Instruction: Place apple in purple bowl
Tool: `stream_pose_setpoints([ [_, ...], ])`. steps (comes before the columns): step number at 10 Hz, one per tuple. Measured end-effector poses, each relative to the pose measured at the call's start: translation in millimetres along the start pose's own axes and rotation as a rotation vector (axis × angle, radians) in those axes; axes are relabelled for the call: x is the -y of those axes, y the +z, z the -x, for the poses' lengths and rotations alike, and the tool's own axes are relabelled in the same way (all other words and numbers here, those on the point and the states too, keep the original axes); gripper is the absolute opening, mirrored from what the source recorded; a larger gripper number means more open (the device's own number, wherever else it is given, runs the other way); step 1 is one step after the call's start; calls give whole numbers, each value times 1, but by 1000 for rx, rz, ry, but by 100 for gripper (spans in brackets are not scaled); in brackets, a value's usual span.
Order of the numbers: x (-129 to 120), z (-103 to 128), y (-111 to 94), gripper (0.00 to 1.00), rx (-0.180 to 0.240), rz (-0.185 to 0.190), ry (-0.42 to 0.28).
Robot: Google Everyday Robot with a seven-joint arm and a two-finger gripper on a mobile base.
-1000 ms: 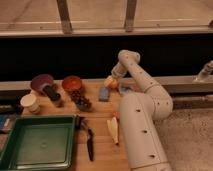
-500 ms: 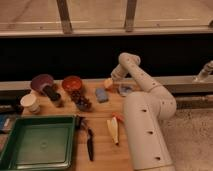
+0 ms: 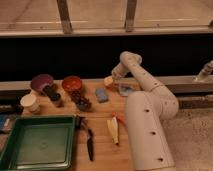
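Wooden tabletop [image 3: 102,150] carries everything. The white robot arm [image 3: 145,100] reaches to the table's 12 o'clock edge, where its gripper [image 3: 112,82] has its fingers closed on the small round orange-yellow apple [image 3: 108,81]; whether the fruit touches the wood cannot be told. The round dull purple bowl [image 3: 40,80] stands well apart at the apple's 9 o'clock, with the round orange-red bowl [image 3: 72,82] between them. A dark grape cluster [image 3: 81,101] lies at the apple's 8 o'clock, a blue rectangular sponge [image 3: 101,94] near its 7 o'clock, and a green plastic tray [image 3: 35,145] fills the table's 8 o'clock corner.
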Motion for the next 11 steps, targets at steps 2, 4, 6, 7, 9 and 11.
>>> stream_pose_setpoints([
  [2, 5, 4, -21, 0, 36, -25, 9],
  [4, 7, 6, -59, 0, 73, -50, 15],
  [6, 7, 2, -104, 0, 124, -82, 24],
  [7, 5, -1, -133, 0, 162, -107, 27],
  [9, -6, -1, -167, 0, 209, -135, 16],
  [11, -26, 2, -194, 0, 263, -150, -22],
])
